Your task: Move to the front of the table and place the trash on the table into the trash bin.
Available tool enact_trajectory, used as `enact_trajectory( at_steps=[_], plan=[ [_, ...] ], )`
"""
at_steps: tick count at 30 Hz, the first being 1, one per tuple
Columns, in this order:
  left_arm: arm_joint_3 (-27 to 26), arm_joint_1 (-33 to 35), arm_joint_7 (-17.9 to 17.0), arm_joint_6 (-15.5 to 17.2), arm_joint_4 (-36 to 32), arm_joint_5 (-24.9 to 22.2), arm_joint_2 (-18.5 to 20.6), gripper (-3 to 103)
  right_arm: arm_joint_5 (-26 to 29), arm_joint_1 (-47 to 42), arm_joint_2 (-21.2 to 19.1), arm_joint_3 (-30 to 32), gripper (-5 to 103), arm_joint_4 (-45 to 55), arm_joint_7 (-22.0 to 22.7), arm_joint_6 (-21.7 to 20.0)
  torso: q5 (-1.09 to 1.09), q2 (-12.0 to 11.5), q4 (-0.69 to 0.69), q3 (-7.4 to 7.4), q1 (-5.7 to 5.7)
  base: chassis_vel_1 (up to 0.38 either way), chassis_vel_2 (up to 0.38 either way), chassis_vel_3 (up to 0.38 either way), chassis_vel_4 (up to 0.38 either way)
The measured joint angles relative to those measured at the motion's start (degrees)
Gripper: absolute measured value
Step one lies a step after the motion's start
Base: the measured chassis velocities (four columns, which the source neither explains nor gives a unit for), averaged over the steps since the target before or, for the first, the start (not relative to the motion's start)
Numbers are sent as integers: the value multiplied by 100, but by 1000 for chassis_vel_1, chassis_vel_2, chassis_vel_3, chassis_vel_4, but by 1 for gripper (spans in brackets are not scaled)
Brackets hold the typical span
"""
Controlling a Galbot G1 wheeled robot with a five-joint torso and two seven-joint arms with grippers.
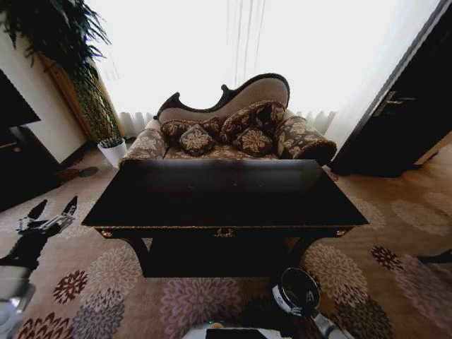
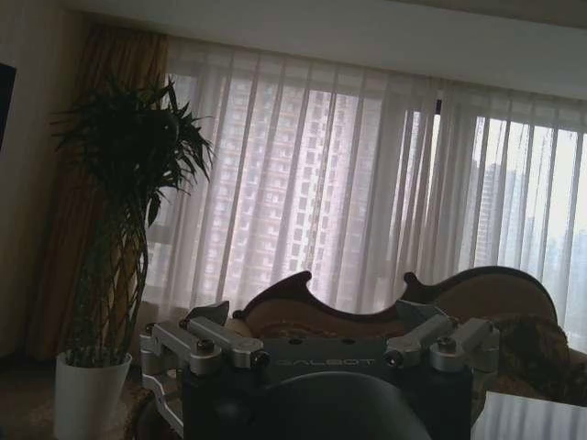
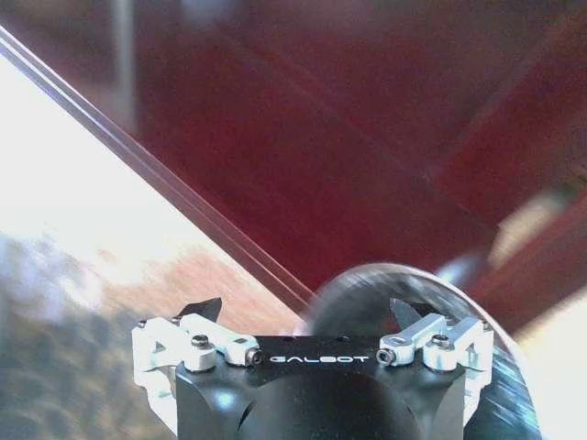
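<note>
The large dark glossy wooden table (image 1: pixel 226 194) with gold edge trim is standing square before the robot, its near edge facing the camera. The small round black trash bin (image 1: pixel 296 289) is sitting on the floral carpet (image 1: pixel 120 282) just below the table's near right corner. The left gripper (image 1: pixel 51 210) is hanging off the table's left end, fingers spread and grasping nothing. The right gripper (image 3: pixel 310 316) is hovering over the bin's rim, fingers parted.

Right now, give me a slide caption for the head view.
Robot faces the dark table, its top bare of trash; left gripper open at the side, trash bin on the carpet below.
</note>
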Motion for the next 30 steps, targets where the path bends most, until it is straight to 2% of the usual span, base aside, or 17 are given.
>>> enact_trajectory(
  at_steps=[2, 4, 6, 9, 10, 13, 14, 18, 23, 27, 30],
  plan=[
    [79, -19, -4, 0, -5, 50, -47, 100, 289, -276, 24, 0, 100, 407, -309, 121, -1, 0, -1, 0, 0, 0, 0, 0, 0],
    [109, -25, -7, -1, -13, 72, -67, 100, 410, -368, 38, 0, 100, 562, -412, 167, -1, 0, -1, 0, 0, 0, 0, 0, 0],
    [226, -31, -7, -6, -55, 159, -126, 100, 1005, -809, 119, 0, 100, 1454, -764, 252, 0, 0, 0, 0, 0, 0, 0, 0, 0],
    [299, -23, -7, -22, -70, 241, -155, 100, 1286, -1069, 169, 17, 100, 2020, -972, 268, 0, 0, 1, 0, 0, 0, 0, 0, 0],
    [371, -6, -5, -41, -78, 326, -186, 100, 1497, -1335, 240, 70, 100, 2626, -1133, 283, -1, 0, -1, 0, 0, 0, 0, 0, 0],
    [477, 20, -2, -69, -85, 442, -231, 100, 1636, -1789, 352, 216, 100, 3716, -1171, 273, -2, 1, 2, -1, 0, 0, 0, 0, 0],
    [477, 20, -2, -69, -85, 442, -231, 100, 1636, -1789, 352, 216, 100, 3716, -1171, 273, -2, 1, 2, -1, 0, 0, 0, 0, 0],
    [682, 96, 10, -133, -92, 620, -283, 100, 1857, -2553, 444, 456, 100, 4909, -1551, 324, -2, 0, 0, -1, 0, 0, 0, 0, 0],
    [679, 163, 9, -164, -101, 642, -351, 100, 2053, -2985, 437, 486, 100, 5656, -1905, 526, -1, 0, 0, 0, -1, 0, 0, 0, 0],
    [648, 200, 3, -173, -133, 643, -382, 100, 2205, -3111, 434, 458, 100, 6156, -1906, 559, 0, 1, 0, -1, 0, 0, 0, 0, 0],
    [651, 234, 1, -174, -183, 656, -407, 100, 2415, -3116, 400, 456, 100, 6645, -1671, 436, 0, 0, 0, 0, 0, 0, 0, 0, 0]
  ],
)
